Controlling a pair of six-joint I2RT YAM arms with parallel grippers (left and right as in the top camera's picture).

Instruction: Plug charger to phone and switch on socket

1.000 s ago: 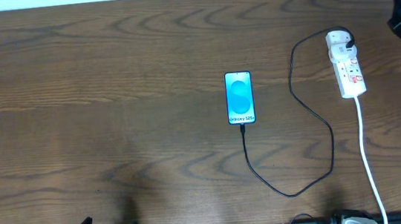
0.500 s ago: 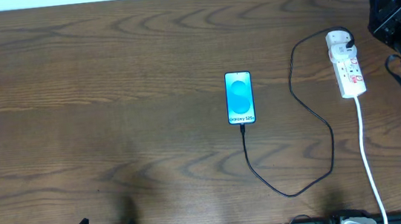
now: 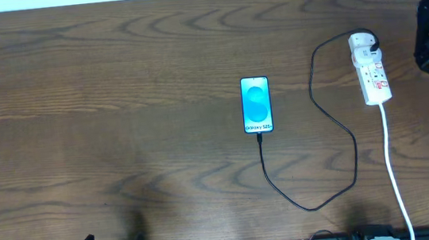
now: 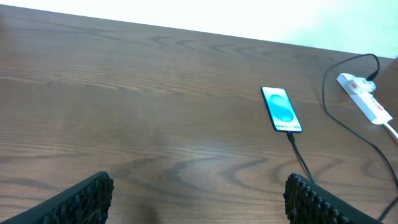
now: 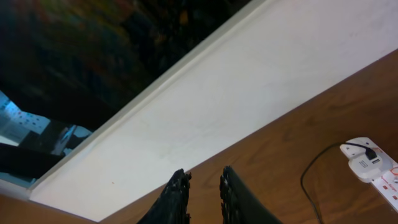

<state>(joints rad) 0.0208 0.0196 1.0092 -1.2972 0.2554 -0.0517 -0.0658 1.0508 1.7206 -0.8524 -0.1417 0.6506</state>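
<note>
the phone (image 3: 257,104) lies screen-up in the middle of the table (image 3: 115,82). the charger (image 3: 355,153) is in its near end and loops across bare wood to the socket (image 3: 372,71) at right. a white cord (image 3: 393,165) trails from the socket to the near edge. the switches look too small to read. the left gripper (image 4: 199,190) is spread wide and empty. the right gripper (image 5: 204,186) is nearly closed on nothing, apart from the socket on its right.

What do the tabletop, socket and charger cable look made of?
Tabletop: wood or wood-look laminate, dark brown, matte; swirling grain shows.
Socket: likely white moulded plastic, smooth; rounded end.
Charger cable: black, probably a rubber or PVC sheath; it lies in loose curves.
</note>
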